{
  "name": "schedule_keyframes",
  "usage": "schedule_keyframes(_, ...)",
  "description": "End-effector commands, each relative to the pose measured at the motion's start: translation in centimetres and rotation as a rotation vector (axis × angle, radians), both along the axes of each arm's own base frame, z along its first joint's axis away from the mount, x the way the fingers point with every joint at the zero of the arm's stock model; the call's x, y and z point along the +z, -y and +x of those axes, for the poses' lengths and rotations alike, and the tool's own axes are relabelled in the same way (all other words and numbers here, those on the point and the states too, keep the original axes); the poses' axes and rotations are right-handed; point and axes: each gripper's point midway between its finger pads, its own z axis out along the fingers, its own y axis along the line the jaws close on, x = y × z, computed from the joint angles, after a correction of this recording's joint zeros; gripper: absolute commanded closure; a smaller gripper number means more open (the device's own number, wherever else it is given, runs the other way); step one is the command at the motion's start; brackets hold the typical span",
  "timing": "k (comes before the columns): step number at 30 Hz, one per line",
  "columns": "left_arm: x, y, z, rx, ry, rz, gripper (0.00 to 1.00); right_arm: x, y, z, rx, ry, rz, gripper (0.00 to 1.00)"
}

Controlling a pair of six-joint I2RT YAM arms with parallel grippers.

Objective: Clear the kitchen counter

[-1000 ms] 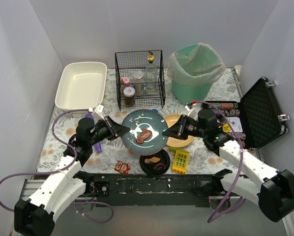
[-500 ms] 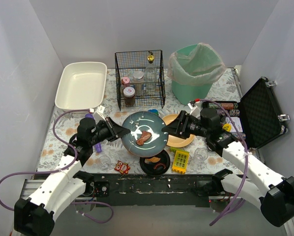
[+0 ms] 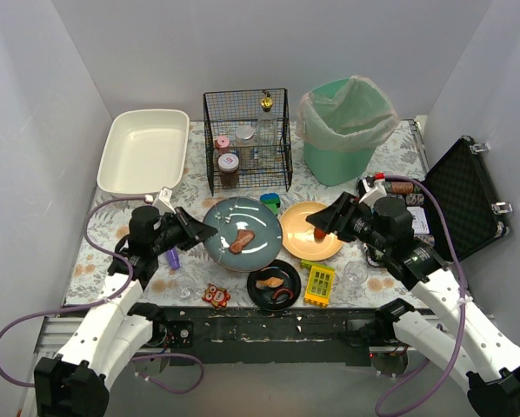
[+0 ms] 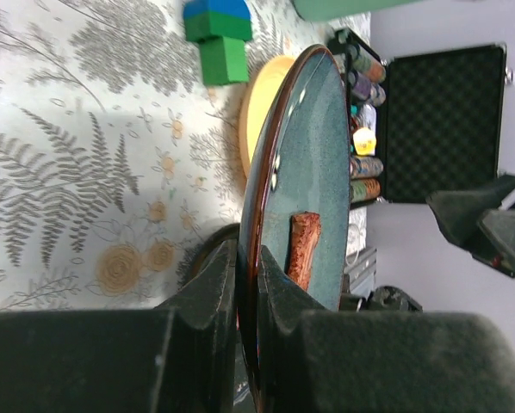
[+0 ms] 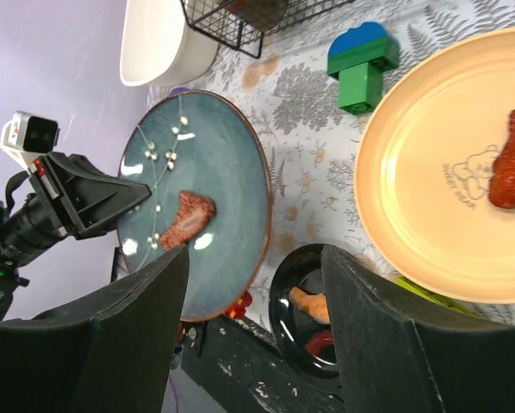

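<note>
A blue-green plate (image 3: 247, 228) with a brown piece of food (image 3: 240, 241) is held over the kitchen counter (image 3: 103, 252). My left gripper (image 3: 199, 233) is shut on its left rim. In the left wrist view the jaws (image 4: 247, 284) pinch the plate (image 4: 326, 172) edge-on, and the food (image 4: 304, 245) lies on its face. My right gripper (image 3: 330, 221) stands open over the orange plate (image 3: 299, 239), apart from the blue-green plate. Its wrist view shows the wide gap (image 5: 257, 327) above the blue-green plate (image 5: 214, 172) and a black dish (image 5: 305, 301).
The orange plate (image 5: 430, 189) carries a red-brown piece (image 5: 511, 172). A green-blue block (image 3: 271, 203), a black dish with food (image 3: 274, 285), a yellow item (image 3: 319, 283) and a glass (image 3: 356, 272) lie nearby. Behind stand a wire basket (image 3: 247, 139), a white tub (image 3: 144, 149), a green bin (image 3: 345, 129) and an open black case (image 3: 464, 198).
My right gripper opened, let go of the blue-green plate's right rim and drew back to the right. The left gripper carried the plate a little to the left.
</note>
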Motion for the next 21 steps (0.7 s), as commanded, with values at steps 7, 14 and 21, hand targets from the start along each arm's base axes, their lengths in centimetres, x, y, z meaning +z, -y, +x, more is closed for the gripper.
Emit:
schedule_keyframes(7, 7.1, -2.4, 3.2, 0.056, 0.169, -0.056, 1.0, -0.5, 1.9, 0.0, -0.077, 0.008, -0.058, 0.32)
schedule_keyframes(14, 7.7, -4.9, 4.9, 0.16, 0.178, -0.05, 1.0, -0.8, 1.6, -0.3, -0.049, -0.004, -0.064, 0.33)
schedule_keyframes(21, 7.8, -9.0, 6.6, 0.324, 0.184, -0.042, 1.0, -1.2, 1.4, -0.6, -0.012, -0.013, -0.092, 0.34)
